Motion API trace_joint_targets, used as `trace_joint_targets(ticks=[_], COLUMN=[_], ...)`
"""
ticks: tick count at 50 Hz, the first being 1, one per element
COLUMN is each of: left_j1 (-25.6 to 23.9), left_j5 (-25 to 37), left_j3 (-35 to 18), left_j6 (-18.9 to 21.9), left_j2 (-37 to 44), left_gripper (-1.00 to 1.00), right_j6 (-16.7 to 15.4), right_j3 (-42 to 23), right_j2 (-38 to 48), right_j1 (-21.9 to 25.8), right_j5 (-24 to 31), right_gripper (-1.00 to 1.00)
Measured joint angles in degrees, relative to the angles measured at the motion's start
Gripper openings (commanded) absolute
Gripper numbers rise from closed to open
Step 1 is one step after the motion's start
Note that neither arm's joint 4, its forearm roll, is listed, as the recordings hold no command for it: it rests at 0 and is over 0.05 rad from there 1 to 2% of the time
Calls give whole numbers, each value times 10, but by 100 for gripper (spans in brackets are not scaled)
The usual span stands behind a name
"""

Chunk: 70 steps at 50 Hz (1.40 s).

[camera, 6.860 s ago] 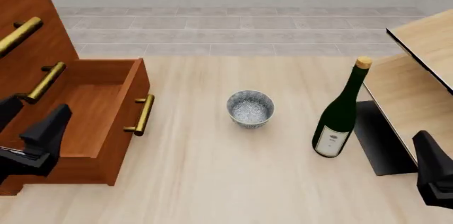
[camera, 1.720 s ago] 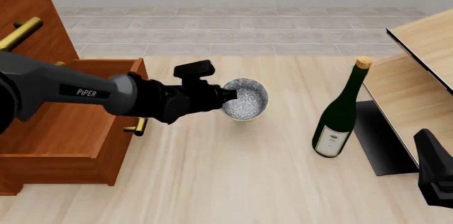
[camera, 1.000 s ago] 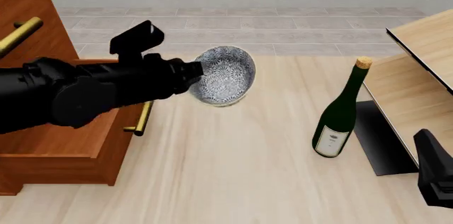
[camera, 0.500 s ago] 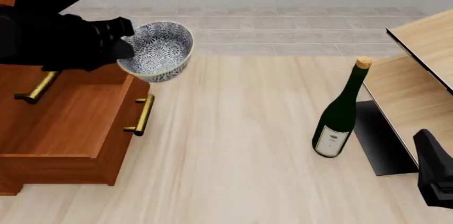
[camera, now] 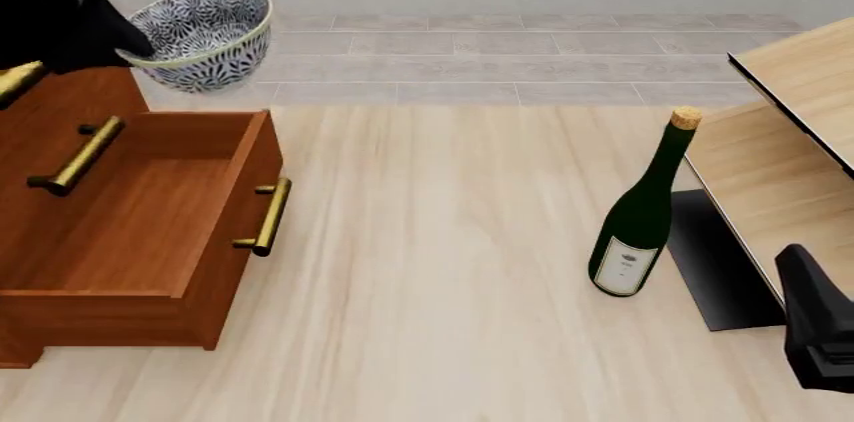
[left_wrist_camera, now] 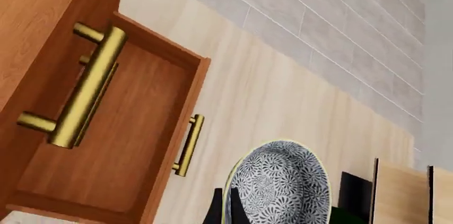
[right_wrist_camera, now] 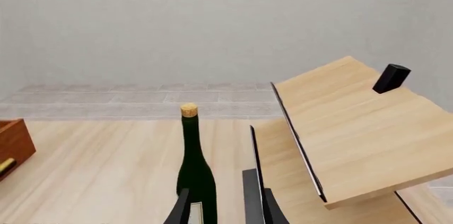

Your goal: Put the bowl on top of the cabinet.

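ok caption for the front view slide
Left gripper carries the bowl toward the cabinet top.

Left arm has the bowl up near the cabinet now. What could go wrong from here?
1. The bowl hangs tilted, held only at its rim by the left gripper; it could slip.
2. It sits above the open drawer, so an early release may drop it there rather than on top of the cabinet.

From behind and above, we face forward over the table (camera: 441, 272); both wrist cameras share its wine bottle (camera: 641, 212).
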Motion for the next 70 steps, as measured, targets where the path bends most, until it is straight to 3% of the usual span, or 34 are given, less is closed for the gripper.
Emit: trace_joint_targets(ticks=[11,28,70], left_j1=[17,84,335], left_j5=[66,148,170], left_j3=[-78,-189,-327], left_j6=[-25,-29,-40], left_j2=[24,55,59], left_gripper=[-100,-100,-100], right_j6=[-2,-4,-6], right_j3=[0,0,0], right_j2=[0,2,4], right_j1=[1,1,1], right_j5=[0,-1,-3], right_gripper=[100,100,100])
